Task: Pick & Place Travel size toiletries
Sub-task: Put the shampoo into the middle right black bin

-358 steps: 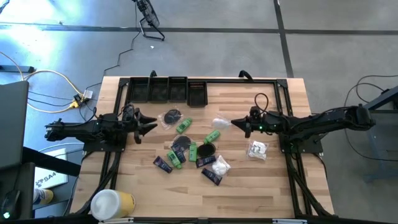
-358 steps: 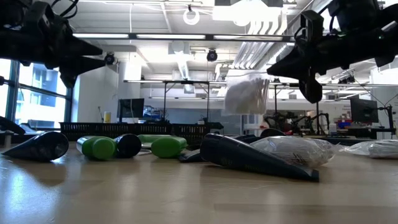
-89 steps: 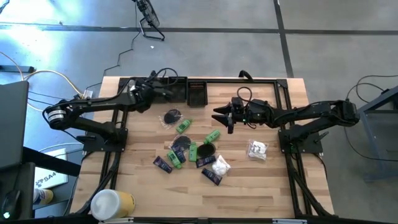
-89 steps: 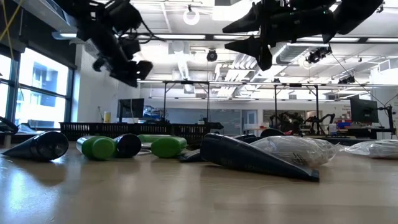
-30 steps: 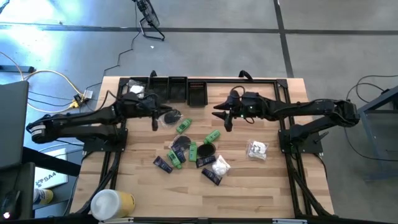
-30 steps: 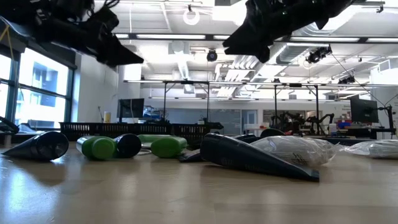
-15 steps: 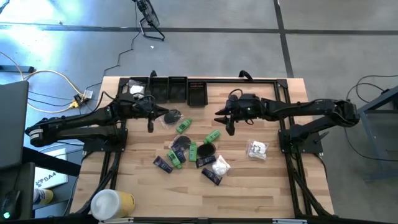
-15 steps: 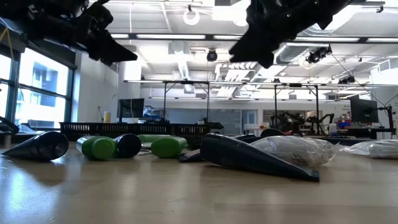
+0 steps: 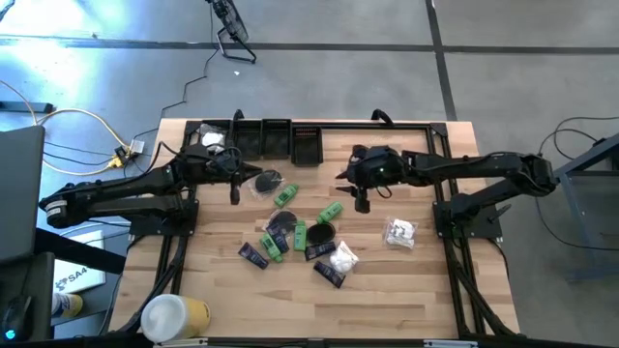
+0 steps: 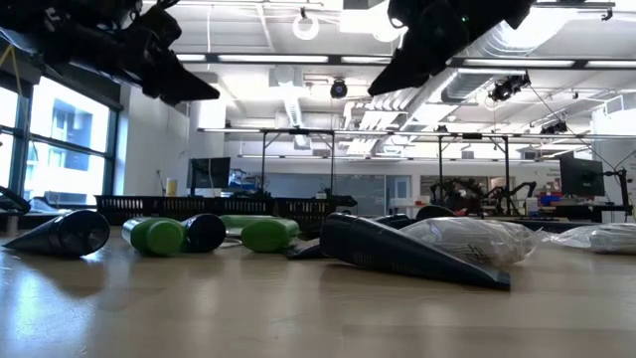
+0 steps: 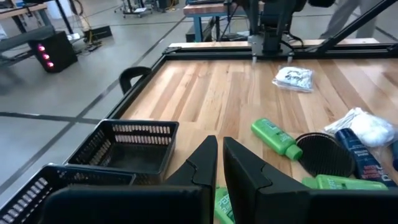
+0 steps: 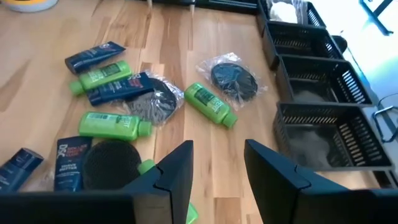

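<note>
The travel size toiletries lie scattered mid-table: green bottles [image 9: 285, 196] [image 9: 331, 212], wrapped black discs [image 9: 267, 181] [image 9: 321, 232], dark sachets [image 9: 253, 255] and white packets [image 9: 399, 232] [image 9: 341, 257], all flat on the wood. One more white packet [image 9: 212, 138] lies in the far-left basket. My left gripper [image 9: 235, 196] hangs shut above the table, left of the far disc, near the baskets. My right gripper [image 9: 360, 201] hangs open above the table, just beyond the right green bottle. Its wrist view shows nothing between its fingers [image 12: 219, 149].
A row of black mesh baskets [image 9: 261, 140] lines the far edge. A large white-and-yellow cylinder [image 9: 174, 317] lies at the near left corner. A black frame borders the table. Bare wood lies on the right around the lone white packet and along the near edge.
My right gripper has rolled about its own axis and tipped its fingers further down, staying above the same spot beyond the right green bottle. Its finger gap has widened. The toiletries have not moved.
</note>
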Motion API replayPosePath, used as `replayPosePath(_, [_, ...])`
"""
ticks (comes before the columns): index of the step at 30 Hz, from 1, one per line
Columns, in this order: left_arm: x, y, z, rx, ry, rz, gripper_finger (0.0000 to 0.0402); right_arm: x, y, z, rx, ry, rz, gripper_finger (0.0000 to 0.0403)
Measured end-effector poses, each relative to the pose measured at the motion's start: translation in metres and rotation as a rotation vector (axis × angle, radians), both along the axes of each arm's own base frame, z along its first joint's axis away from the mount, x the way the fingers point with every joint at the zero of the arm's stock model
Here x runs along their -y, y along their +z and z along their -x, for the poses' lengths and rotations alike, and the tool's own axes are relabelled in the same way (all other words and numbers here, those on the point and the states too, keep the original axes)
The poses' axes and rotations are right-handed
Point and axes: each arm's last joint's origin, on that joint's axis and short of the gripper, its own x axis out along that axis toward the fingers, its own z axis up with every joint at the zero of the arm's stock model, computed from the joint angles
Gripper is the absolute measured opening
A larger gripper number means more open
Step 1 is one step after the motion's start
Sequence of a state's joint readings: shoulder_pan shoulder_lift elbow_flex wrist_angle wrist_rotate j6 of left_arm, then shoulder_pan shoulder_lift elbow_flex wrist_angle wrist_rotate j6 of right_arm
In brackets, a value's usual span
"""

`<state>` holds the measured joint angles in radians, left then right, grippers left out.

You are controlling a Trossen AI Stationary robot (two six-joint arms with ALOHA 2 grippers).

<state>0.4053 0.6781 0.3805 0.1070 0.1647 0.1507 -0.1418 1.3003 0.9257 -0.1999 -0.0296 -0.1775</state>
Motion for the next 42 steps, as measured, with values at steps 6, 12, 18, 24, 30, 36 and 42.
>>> replayPosePath(6, [0.0, 0.0, 0.0, -0.003, 0.005, -0.001, 0.0023, 0.001, 0.0, 0.0, 0.0, -0.011, 0.006, 0.0136])
replayPosePath(12, [-0.001, 0.0, 0.0, -0.006, 0.037, -0.007, 0.0023, 0.001, -0.002, 0.002, -0.035, -0.102, 0.033, 0.0162])
replayPosePath(18, [-0.002, 0.0, 0.001, -0.008, 0.069, -0.013, 0.0023, 0.001, -0.002, 0.002, -0.033, -0.095, 0.035, 0.0236])
replayPosePath(24, [-0.002, 0.0, 0.001, -0.007, 0.07, -0.013, 0.0023, 0.001, 0.0, 0.0, 0.001, -0.119, -0.002, 0.0299])
replayPosePath(30, [-0.002, 0.0, 0.001, -0.008, 0.07, -0.013, 0.0023, 0.001, 0.002, -0.001, 0.032, -0.122, -0.006, 0.032])
replayPosePath(36, [-0.002, 0.0, 0.001, -0.002, 0.072, -0.015, 0.0023, 0.002, -0.012, -0.009, -0.028, -0.074, -0.048, 0.032])
replayPosePath(42, [-0.002, 0.0, 0.001, -0.002, 0.073, -0.015, 0.0023, 0.001, -0.049, -0.028, -0.152, 0.032, -0.107, 0.032])
